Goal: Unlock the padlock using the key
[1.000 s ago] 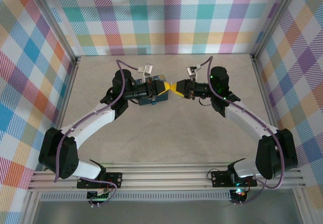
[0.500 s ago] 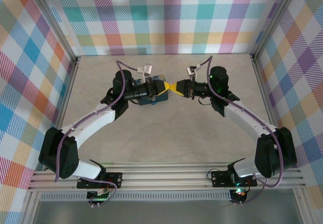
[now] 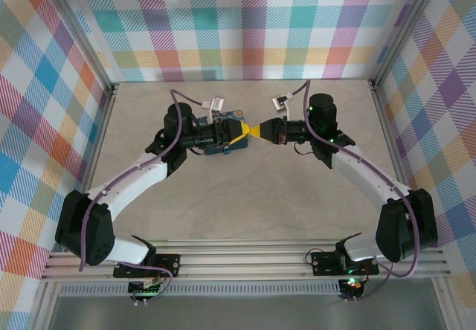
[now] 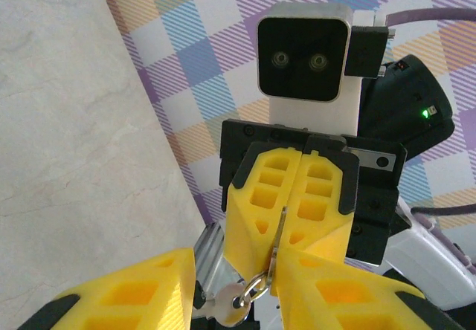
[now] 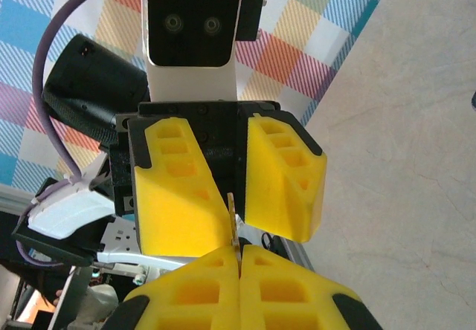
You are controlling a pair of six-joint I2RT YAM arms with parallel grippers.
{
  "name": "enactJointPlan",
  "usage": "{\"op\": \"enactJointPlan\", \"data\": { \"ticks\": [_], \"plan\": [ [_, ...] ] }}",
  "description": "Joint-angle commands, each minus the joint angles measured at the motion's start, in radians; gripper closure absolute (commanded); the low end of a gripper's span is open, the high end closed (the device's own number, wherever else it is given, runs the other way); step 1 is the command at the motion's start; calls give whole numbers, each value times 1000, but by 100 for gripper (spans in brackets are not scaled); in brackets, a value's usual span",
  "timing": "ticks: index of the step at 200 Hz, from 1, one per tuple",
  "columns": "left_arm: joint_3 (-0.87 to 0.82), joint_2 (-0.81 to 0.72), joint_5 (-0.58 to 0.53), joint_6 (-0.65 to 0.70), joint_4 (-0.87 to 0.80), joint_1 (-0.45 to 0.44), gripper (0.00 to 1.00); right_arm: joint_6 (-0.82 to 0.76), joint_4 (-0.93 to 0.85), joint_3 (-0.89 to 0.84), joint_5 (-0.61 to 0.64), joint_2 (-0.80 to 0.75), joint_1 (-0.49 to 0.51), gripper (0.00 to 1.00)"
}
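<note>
Just right of the dark-blue box (image 3: 235, 114), the left gripper (image 4: 236, 270) has eased its fingers apart while the right gripper (image 5: 239, 267) has clamped tight on the key (image 4: 275, 259), so the key seems handed over for unlocking; where the padlock lies is hidden, perhaps under the left gripper.

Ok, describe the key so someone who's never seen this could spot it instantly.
Above the middle of the beige table, find the right gripper, its yellow fingers shut. The key is the thin silvery sliver pinched edge-on between them, with a small ring attached; everything around it is chunky yellow plastic.
</note>
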Motion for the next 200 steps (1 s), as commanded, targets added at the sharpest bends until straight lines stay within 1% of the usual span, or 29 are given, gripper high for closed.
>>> {"op": "enactJointPlan", "data": {
  "ticks": [1,43,89,128,135,151,168,189,200],
  "plan": [
    [55,-8,44,51,-32,2,66,-73,-43,34,-61,-13,8,100],
    [100,-3,69,114,-106,4,66,-91,-67,26,-64,-19,8,100],
    [128,23,105,124,-118,6,66,-97,-69,23,-69,-21,8,100],
    [142,43,136,134,-130,7,80,-97,-68,27,-74,-16,11,100],
    [143,47,140,137,-133,5,85,-97,-68,27,-75,-16,11,100],
    [146,50,141,147,-145,5,100,-100,-73,30,-76,-13,14,100],
    [157,44,135,187,-191,5,100,-109,-89,32,-64,-18,14,100],
    [195,32,129,285,-302,8,100,-157,-183,35,-43,-62,1,71],
    [213,30,136,313,-336,12,100,-171,-217,19,-39,-100,-16,64]
  ]
}}
